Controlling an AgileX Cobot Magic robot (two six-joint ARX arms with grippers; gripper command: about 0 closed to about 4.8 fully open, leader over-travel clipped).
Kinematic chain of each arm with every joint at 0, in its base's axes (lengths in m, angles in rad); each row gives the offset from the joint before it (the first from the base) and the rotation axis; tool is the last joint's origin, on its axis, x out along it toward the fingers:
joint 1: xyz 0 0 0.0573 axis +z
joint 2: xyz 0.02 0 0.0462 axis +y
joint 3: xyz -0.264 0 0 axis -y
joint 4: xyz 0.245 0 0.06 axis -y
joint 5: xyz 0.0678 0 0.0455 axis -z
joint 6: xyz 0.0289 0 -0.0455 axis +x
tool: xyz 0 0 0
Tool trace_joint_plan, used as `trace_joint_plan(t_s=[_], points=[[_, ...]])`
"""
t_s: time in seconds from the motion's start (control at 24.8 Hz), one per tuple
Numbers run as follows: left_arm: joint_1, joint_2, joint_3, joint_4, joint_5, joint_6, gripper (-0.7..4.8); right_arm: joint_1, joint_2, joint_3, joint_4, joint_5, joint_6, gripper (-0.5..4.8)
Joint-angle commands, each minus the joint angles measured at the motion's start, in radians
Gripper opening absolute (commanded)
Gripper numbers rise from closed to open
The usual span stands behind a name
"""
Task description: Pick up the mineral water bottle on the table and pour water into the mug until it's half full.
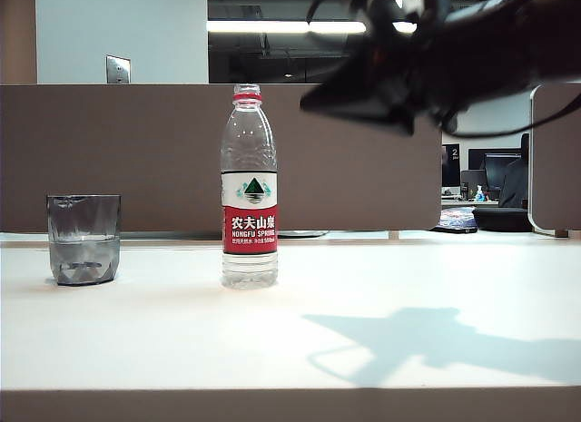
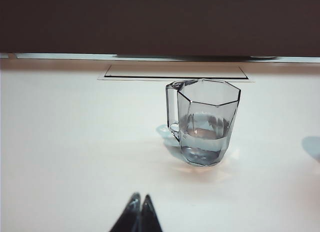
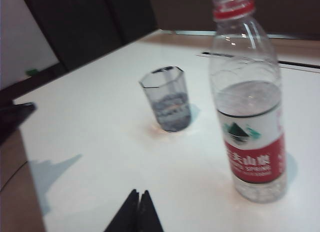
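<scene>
Right gripper [image 3: 139,208]: fingers pressed together, nothing held, raised above table [image 1: 363,286] right side, casting shadow on worktop near front edge. Left gripper [image 2: 140,212]: tips together, empty, low, facing mug. Mineral water bottle [image 1: 249,191]: upright, uncapped, mid-table, partly filled. Mug [image 1: 83,239]: near left edge, level with bottle, well apart from it, water [image 2: 204,137] in lower part. Brown partition [image 1: 136,150] along far edge.
</scene>
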Motion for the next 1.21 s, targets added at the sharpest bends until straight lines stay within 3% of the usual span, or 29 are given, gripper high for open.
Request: trace_joint_plan(t_s=[0.04,0.36,0.85,0.97,1.21], points=[[-0.001,0.000,0.003,0.013,0.004,0.000,-0.05,0.001,-0.100,-0.047,0.017,-0.029,0.018,-0.07],[-0.001,0.000,0.003,0.013,0.004,0.000,-0.05,-0.002,-0.285,-0.153,0.018,-0.010,0.016,-0.05],[-0.001,0.000,0.003,0.013,0.004,0.000,-0.05,-0.002,-0.294,-0.158,0.017,-0.012,0.014,-0.05],[-0.001,0.000,0.003,0.013,0.004,0.000,-0.05,-0.004,-0.300,-0.158,0.006,0.008,-0.133,-0.05],[-0.001,0.000,0.003,0.013,0.005,0.000,-0.05,-0.025,-0.476,-0.159,-0.302,0.256,-0.301,-0.05]])
